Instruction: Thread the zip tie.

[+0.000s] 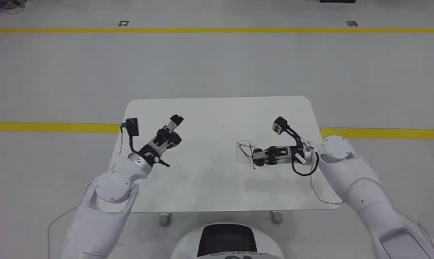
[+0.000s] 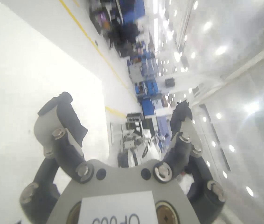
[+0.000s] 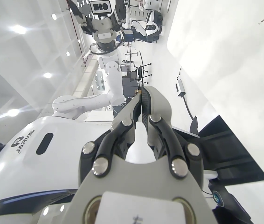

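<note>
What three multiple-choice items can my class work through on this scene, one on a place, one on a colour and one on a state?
1. Where is the zip tie?
A. At the tip of the right gripper
B. Between the fingers of the left gripper
C. Lying at the far edge of the table

2. What colour is the table top?
A. Blue
B. White
C. Black

3. What state is the left gripper in?
A. Shut on the zip tie
B. Shut on nothing
C. Open and empty

Answers:
1 A: the top view shows the thin tie at that gripper's closed tip.
2 B: the surface is plain white in every view.
3 C: its wrist view shows the fingers wide apart with nothing between them.
</note>
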